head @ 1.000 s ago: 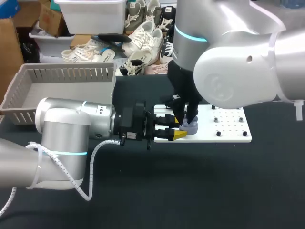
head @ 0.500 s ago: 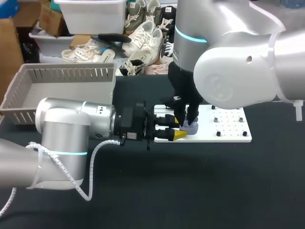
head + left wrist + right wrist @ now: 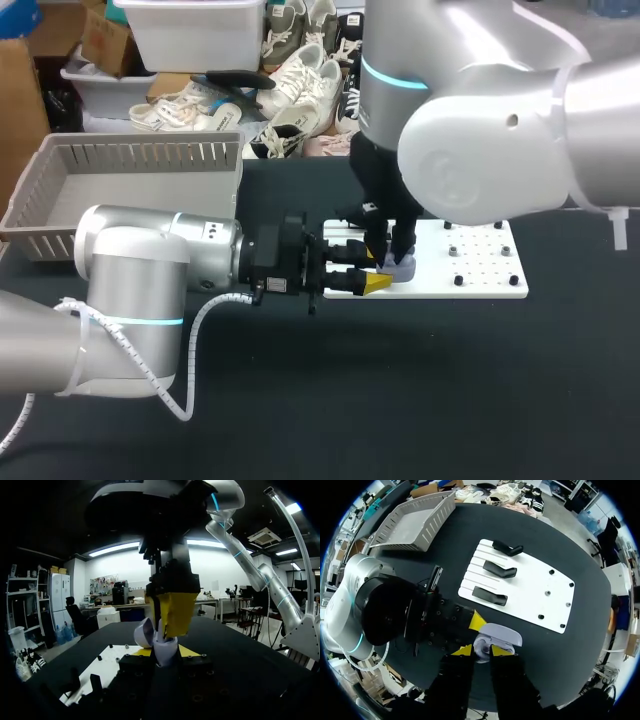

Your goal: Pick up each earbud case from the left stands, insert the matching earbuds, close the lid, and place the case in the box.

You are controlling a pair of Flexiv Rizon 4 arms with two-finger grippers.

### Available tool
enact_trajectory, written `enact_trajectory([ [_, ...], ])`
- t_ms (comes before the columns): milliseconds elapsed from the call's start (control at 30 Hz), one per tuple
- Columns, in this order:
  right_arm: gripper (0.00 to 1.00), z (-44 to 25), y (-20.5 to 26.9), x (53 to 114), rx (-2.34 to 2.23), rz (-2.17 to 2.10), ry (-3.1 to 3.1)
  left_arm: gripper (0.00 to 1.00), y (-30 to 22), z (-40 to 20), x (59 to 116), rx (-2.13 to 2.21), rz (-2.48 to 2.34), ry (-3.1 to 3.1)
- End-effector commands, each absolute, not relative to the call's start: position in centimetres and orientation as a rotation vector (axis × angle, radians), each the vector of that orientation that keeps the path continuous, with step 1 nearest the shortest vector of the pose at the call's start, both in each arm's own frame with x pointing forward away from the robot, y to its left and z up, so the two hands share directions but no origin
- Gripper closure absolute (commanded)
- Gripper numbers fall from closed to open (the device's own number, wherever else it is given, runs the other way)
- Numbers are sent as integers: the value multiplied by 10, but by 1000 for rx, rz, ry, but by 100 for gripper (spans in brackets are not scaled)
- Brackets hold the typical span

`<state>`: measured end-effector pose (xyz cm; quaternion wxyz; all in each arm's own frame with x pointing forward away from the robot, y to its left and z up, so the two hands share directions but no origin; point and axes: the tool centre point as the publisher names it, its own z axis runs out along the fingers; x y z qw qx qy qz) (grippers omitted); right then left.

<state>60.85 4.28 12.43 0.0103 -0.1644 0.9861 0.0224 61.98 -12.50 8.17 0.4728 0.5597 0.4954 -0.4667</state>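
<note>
Earbud case, pale lavender with its lid hinged open, is held by the edge of the white stand board, clamped on two sides by the left pincer. The right pincer hangs directly over it; whether it grips anything I cannot tell. The case is likely light, hard, smooth plastic (slippery under pressure), so hold the body's sides, never the lid or hinge.
</note>
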Motion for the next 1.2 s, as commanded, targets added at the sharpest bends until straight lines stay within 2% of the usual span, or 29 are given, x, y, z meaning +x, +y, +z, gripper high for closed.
enact_trajectory([
  [33,66,125,44,609,-512,66,3080,100,-125,82,619,1366,-1137,1213],
  [133,61,126,43,609,-511,63,3077,100,-125,82,619,1366,-1137,1213],
  [467,60,141,45,604,-517,56,3041,100,-125,82,619,1366,-1137,1213],
  [600,56,147,42,606,-490,53,3022,100,-125,82,619,1366,-1137,1213],
  [633,53,149,40,607,-477,50,3018,100,-125,82,619,1366,-1137,1213],
  [667,41,150,38,608,-461,47,3015,100,-125,82,619,1366,-1137,1213],
  [700,9,150,35,610,-448,41,3014,100,-125,82,619,1366,-1137,1213],
  [733,0,151,33,612,-433,35,3010,100,-125,82,619,1366,-1137,1213],
  [1200,0,153,-9,652,-218,-5,2996,100,-125,82,619,1366,-1137,1213],
])
